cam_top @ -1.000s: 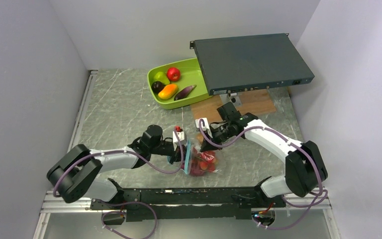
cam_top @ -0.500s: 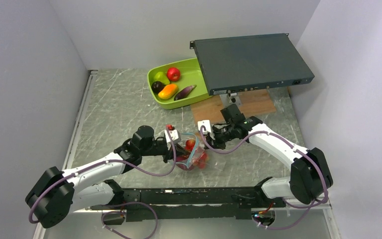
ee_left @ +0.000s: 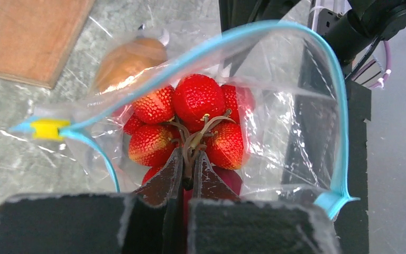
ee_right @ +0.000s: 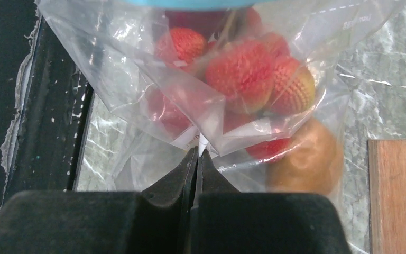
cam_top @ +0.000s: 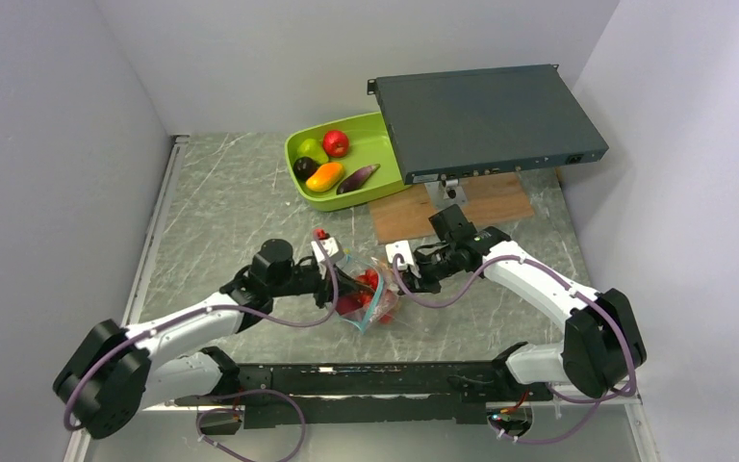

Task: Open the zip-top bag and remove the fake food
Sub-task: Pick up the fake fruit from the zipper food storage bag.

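Mid-table, near the front edge: the zip-top bag point(cam_top: 377, 306) hangs between two arms, just ahead of the black mounting rail point(cam_top: 366, 377). Bare grey table point(cam_top: 221, 212) lies open to the left and behind the left arm. The far right is crowded by a wooden board point(cam_top: 462, 202), a lime-green tray point(cam_top: 373, 144) and a dark flat box point(cam_top: 486, 115) that overhangs the tray's right edge. White walls close in on three sides.

The left wrist view looks down through the bag's gaping mouth, with the blue zip strip point(ee_left: 275, 32) curved into a wide loop and a yellow slider point(ee_left: 46, 128) at one end. Inside, the left end effector point(ee_left: 189, 159) is clenched on the stem of a strawberry bunch point(ee_left: 198, 98). A brown-orange piece point(ee_left: 129, 58) lies behind the bunch in the bag.

The right wrist view shows the bag's outside, where the right end effector point(ee_right: 197, 156) is pinched tight on a fold of clear plastic.

Only the overhead camera shows the tray's contents: apple point(cam_top: 336, 142), pear point(cam_top: 310, 149), plum point(cam_top: 305, 166), mango point(cam_top: 324, 176) and eggplant point(cam_top: 357, 178).
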Robot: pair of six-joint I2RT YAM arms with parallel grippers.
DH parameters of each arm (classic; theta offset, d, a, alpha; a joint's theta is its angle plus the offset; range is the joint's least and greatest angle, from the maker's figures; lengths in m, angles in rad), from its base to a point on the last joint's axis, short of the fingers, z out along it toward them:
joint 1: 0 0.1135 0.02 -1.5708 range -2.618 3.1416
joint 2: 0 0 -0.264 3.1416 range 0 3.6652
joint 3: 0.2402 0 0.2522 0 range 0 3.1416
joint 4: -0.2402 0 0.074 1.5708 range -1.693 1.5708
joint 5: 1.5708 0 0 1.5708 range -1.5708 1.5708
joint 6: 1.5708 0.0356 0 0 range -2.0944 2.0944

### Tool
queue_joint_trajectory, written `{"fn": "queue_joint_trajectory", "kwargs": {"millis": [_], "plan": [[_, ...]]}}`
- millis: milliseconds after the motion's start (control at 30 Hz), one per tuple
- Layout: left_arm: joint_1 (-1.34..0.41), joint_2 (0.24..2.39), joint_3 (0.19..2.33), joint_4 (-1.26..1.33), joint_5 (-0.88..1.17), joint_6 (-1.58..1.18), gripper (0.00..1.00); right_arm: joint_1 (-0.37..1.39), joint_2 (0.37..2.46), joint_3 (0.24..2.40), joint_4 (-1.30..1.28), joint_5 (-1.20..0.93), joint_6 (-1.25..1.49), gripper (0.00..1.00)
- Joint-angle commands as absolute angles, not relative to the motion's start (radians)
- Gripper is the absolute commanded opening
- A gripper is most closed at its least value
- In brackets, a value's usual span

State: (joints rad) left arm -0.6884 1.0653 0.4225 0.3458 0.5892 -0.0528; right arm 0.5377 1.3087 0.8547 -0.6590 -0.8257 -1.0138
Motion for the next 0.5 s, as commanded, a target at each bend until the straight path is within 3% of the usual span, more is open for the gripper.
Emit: {"fn": "queue_joint_trajectory", "kwargs": {"millis": [0,467], "plan": [[-0.686,1.172,0.498,0.531,0.682,-0.181,0.0,0.556,1.312,0.848,-0.678,-0.87,-1.044,0.0],[-0.75,1.167,0.728,0.176,0.578,-0.05,0.0,0.572,1.329,0.85,-0.593,-0.754,-0.946,0.0]]}}
